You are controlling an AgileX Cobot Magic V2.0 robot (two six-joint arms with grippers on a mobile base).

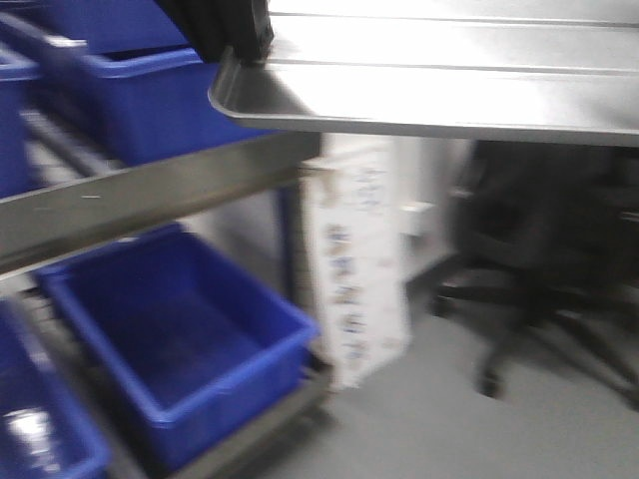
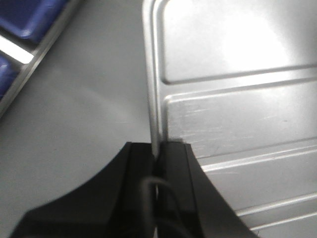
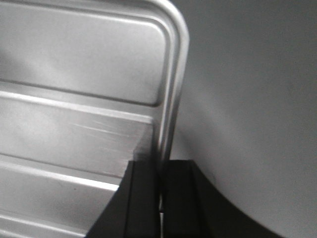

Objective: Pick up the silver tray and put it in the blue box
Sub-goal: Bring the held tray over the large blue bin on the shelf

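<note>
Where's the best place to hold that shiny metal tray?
Take the silver tray by its rolled rim, one hand at each short end, from outside. The floor is too wide, but the thin raised rim suits a pinch, as the left hand and right hand hold it now.

Shelving rack (image 1: pixel 150 195), left: a dull grey metal rail runs diagonally from the near left edge up toward the centre, with a dark upright post at its far end. Blue crates on the upper tier (image 1: pixel 150 100), far left, blurred. White carton (image 1: pixel 354 259), centre: it stands upright on the floor just right of the rack, and its face bears printed marks too blurred to read. Black office chair (image 1: pixel 539 249), right and far, with its star base and castors on the floor. Grey floor (image 1: pixel 449 419): smooth and plain, also seen in both wrist views.
</note>
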